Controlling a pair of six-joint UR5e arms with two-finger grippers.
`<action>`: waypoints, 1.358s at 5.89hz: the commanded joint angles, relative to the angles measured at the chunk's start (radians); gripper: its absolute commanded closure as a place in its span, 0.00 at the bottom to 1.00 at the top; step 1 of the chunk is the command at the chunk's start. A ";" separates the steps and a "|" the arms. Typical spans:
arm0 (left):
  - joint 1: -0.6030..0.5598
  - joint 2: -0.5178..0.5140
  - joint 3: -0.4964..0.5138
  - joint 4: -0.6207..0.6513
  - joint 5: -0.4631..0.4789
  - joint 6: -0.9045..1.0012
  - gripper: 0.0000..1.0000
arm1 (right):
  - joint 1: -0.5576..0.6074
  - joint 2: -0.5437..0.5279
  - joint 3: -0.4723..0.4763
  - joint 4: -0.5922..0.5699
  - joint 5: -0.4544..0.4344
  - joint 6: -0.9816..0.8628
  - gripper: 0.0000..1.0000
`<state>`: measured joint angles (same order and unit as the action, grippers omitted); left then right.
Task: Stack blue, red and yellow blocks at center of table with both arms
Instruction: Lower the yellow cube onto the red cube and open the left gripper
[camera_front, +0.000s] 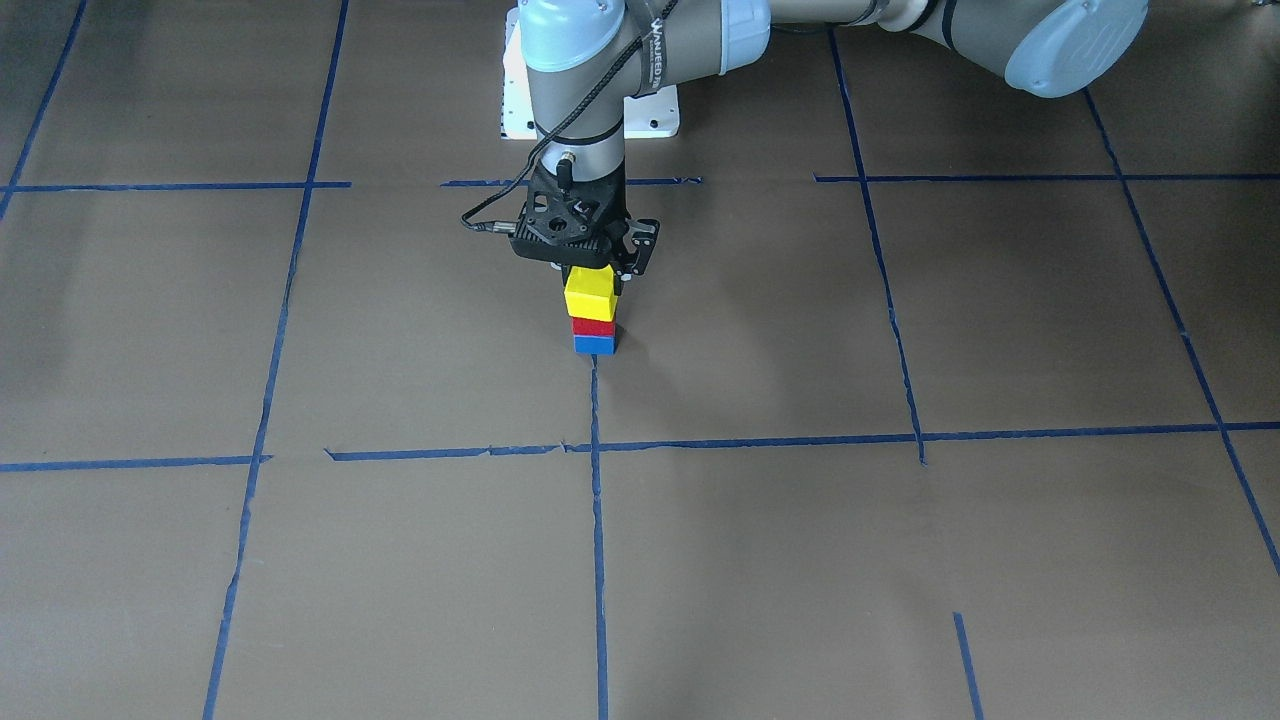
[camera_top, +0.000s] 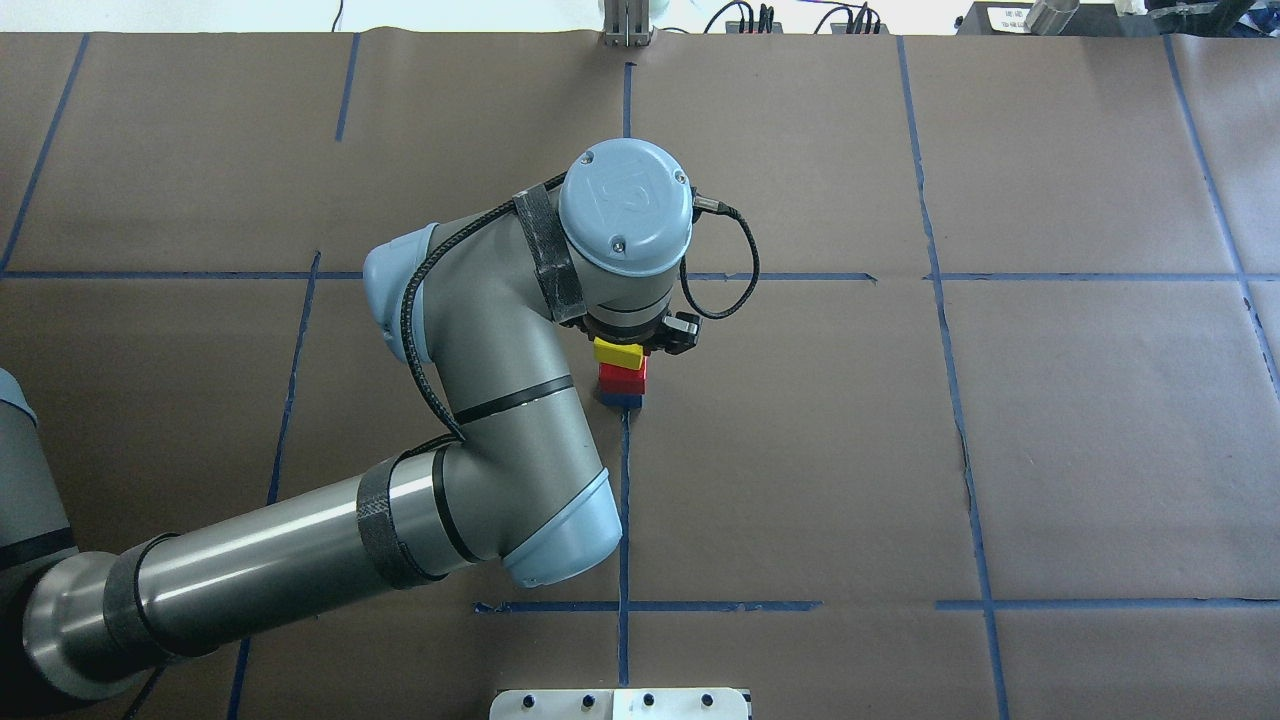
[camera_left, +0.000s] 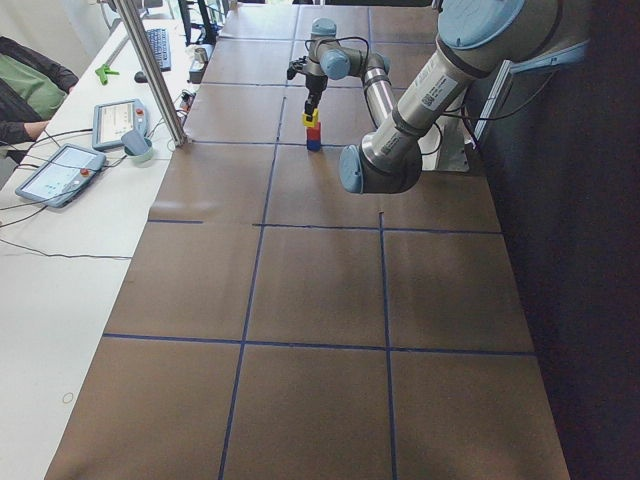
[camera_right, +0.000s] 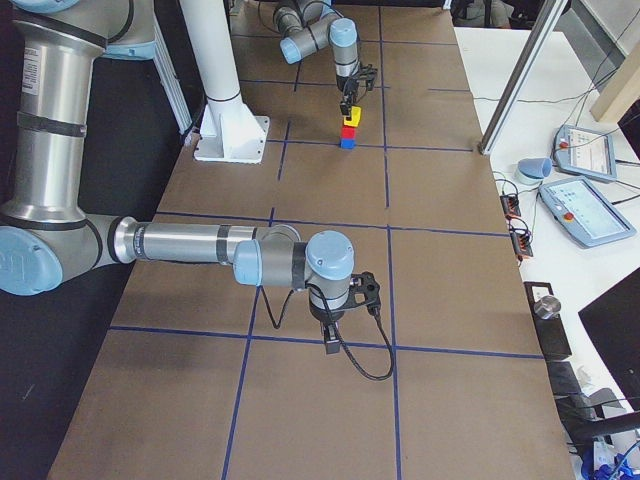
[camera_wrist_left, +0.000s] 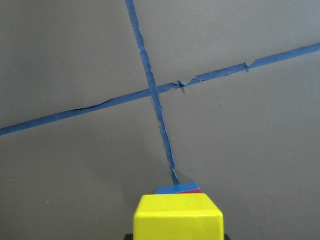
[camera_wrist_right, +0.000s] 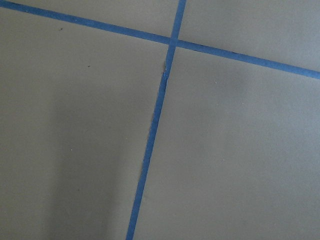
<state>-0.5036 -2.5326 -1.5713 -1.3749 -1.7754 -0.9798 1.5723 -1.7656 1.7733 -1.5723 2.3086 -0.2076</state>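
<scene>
The left gripper (camera_front: 590, 272) pinches the little yellow square block (camera_front: 588, 292) just above the red block (camera_front: 593, 326) over the blue block (camera_front: 595, 344); the right gripper is empty, but whether it is open or closed I cannot tell.

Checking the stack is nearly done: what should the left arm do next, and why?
Probably line the yellow block up over the red one and set it down: the left gripper grips the yellow block, which looks not yet seated on the red block over the blue block.
</scene>
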 joint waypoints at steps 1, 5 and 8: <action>0.002 0.003 0.002 0.000 -0.022 -0.031 0.88 | 0.000 0.000 0.000 0.000 0.000 -0.001 0.00; 0.010 0.008 0.002 -0.003 -0.024 -0.069 0.69 | 0.000 0.000 0.000 0.000 0.000 -0.001 0.00; 0.008 0.011 0.001 -0.003 -0.024 -0.069 0.63 | 0.000 0.000 0.000 0.000 0.000 -0.001 0.00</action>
<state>-0.4950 -2.5232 -1.5695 -1.3775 -1.7986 -1.0490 1.5723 -1.7656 1.7733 -1.5723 2.3086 -0.2086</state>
